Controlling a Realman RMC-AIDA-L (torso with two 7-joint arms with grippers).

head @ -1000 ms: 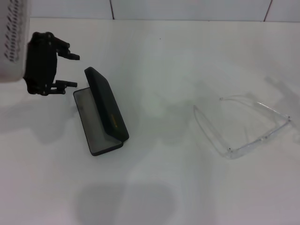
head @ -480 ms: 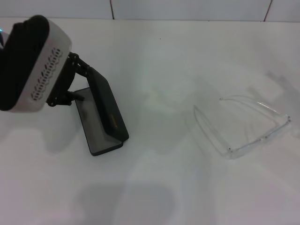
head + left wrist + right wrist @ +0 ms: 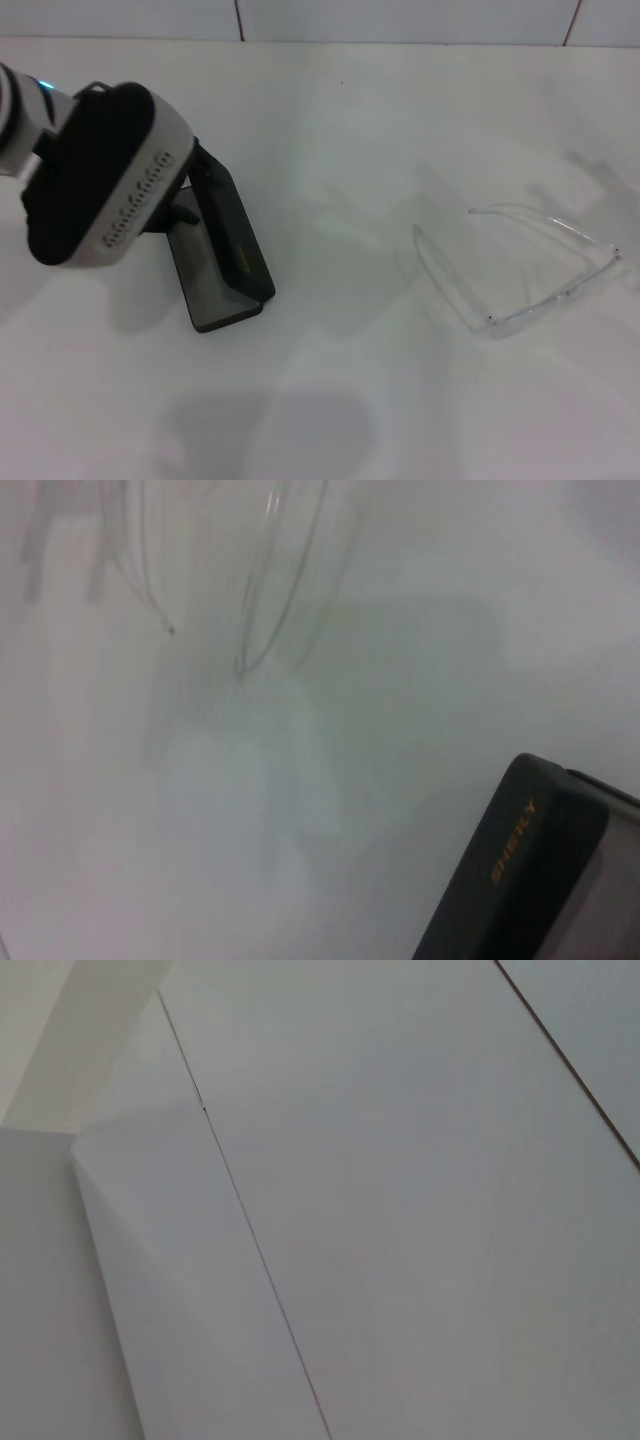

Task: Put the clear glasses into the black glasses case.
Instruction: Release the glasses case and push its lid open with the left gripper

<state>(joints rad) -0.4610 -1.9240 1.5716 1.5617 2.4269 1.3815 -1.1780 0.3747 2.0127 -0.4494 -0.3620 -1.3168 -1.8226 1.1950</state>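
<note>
Left gripper point(image 3: 182, 205) sits at the far end of the matte black rectangular hard glasses case point(image 3: 232, 240), upper left of the head view; its jaws show just past the edge of the arm's white-and-black wrist housing point(image 3: 100, 175), and they are part open. The case lies open on the white bench point(image 3: 330, 400) left of centre, lid tilted up on its long edge to the right of the grey-lined tray point(image 3: 205, 280); small orange lettering shows on the lid, also seen in the left wrist view on the case corner point(image 3: 530, 880) at lower right. The clear colourless plastic wraparound glasses point(image 3: 520, 270) lie flat on the bench at the right of the head view, well apart from the case, temple arms unfolded and pointing toward the frame's top. In the left wrist view the ends of the temple arms point(image 3: 280, 590) show at upper left. Right gripper is out of every view; its wrist camera shows only pale flat panels point(image 3: 400, 1210) with thin seams.
</note>
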